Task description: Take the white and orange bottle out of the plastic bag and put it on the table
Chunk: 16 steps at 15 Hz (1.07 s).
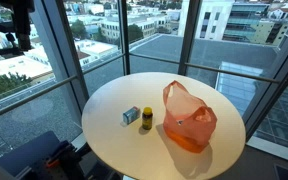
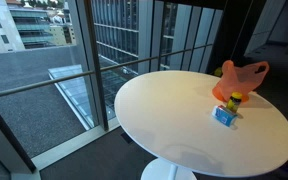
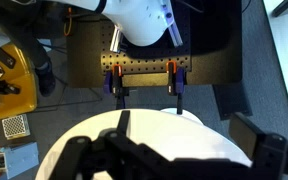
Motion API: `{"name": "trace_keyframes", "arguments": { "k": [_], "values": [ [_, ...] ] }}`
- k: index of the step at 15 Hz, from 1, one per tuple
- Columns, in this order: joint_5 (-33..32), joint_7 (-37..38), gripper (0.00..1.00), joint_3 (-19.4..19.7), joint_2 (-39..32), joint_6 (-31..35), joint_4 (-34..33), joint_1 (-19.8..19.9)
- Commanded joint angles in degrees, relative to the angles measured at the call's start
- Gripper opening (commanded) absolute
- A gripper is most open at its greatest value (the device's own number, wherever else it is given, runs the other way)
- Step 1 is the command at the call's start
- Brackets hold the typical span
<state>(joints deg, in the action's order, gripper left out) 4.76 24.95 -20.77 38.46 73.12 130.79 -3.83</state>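
The orange plastic bag [image 1: 189, 118] [image 2: 242, 78] stands upright on the round cream-white table [image 1: 109, 140] [image 2: 174, 125], its loop handles up. The white and orange bottle is hidden; I cannot make it out through the film. In an exterior view my gripper [image 1: 21, 42] hangs high at the far left, well away from the bag and off the tabletop. In the wrist view the gripper [image 3: 187, 130] is open with nothing between its dark fingers [image 3: 254, 138]. Below it lies only a bare edge of the table [image 3: 154, 135].
A dark bottle with a yellow cap [image 1: 146, 118] [image 2: 235, 101] and a small blue and white box [image 1: 131, 116] [image 2: 224, 114] stand beside the bag. Tall windows with dark frames ring the table. The wrist view shows a clamped mounting plate [image 3: 144, 72] beyond the table edge.
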Motion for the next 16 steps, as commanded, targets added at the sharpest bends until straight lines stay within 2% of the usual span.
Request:
{"name": "trace_keyframes", "arguments": {
  "k": [1,10,16],
  "values": [
    [-0.26,0.42,1.0,0.57,-0.23,-0.03,-0.07,-0.8],
    [-1.07,1.45,1.0,0.47,-1.72,0.68,-1.67,0.17],
    [-2.9,3.5,1.0,1.86,-6.37,5.89,-5.74,2.66]
  ]
}}
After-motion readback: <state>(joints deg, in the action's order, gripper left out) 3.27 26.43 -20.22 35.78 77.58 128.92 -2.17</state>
